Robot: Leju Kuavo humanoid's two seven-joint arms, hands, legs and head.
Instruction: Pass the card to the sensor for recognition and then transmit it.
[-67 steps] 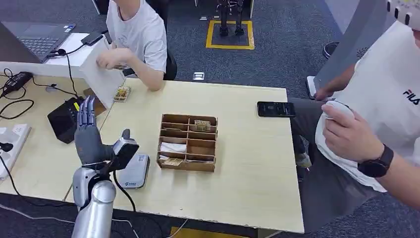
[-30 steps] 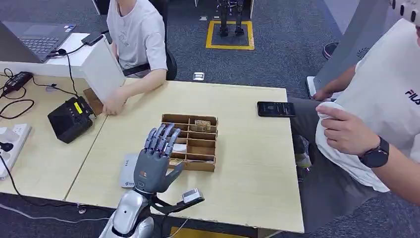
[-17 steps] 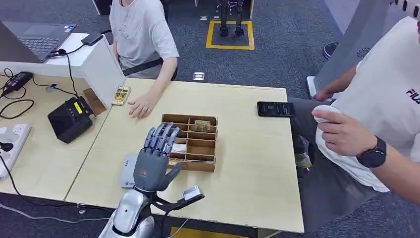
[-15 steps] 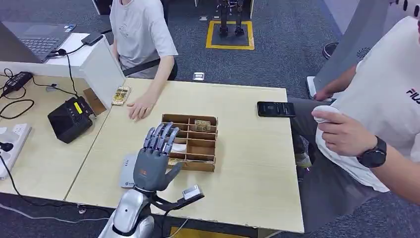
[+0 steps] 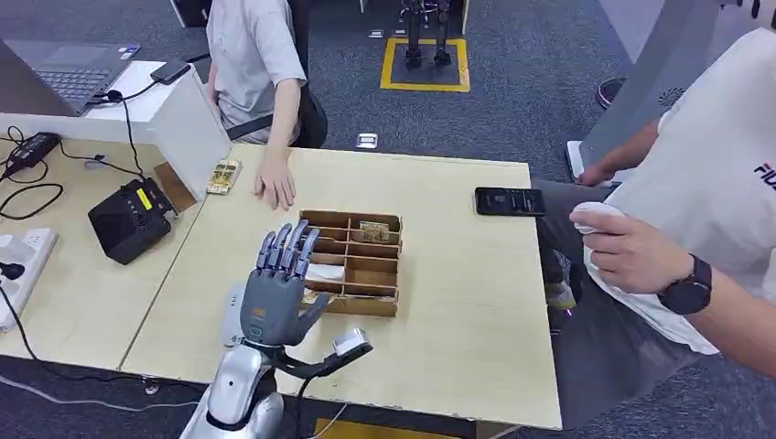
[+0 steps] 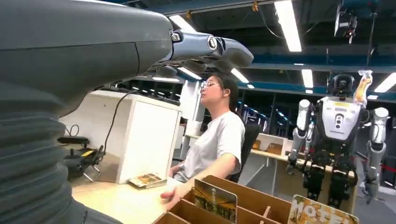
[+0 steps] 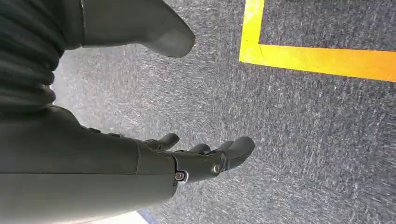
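Observation:
A wooden divided box (image 5: 350, 262) stands mid-table with a printed card (image 5: 373, 230) upright in a back slot, a white card (image 5: 326, 272) and another printed card (image 5: 317, 297) nearer me. My left hand (image 5: 277, 285) hovers over the box's left end, fingers straight and spread, holding nothing. In the left wrist view its fingers (image 6: 212, 45) reach out above the upright cards (image 6: 215, 199). A flat grey reader pad (image 5: 232, 315) lies partly under that hand. My right hand (image 7: 196, 161) hangs over the carpet, fingers apart and empty.
A black device with a lit display (image 5: 128, 218) sits at the left beside a white box (image 5: 190, 133) and a small card stack (image 5: 223, 175). A person's hand (image 5: 274, 189) rests on the table behind the box. A phone (image 5: 509, 201) lies far right, near another seated person (image 5: 695, 210).
My left hand swung from beside the black device to over the box, then drifted slightly left. The person behind the table moved a hand off the card stack to near the box.

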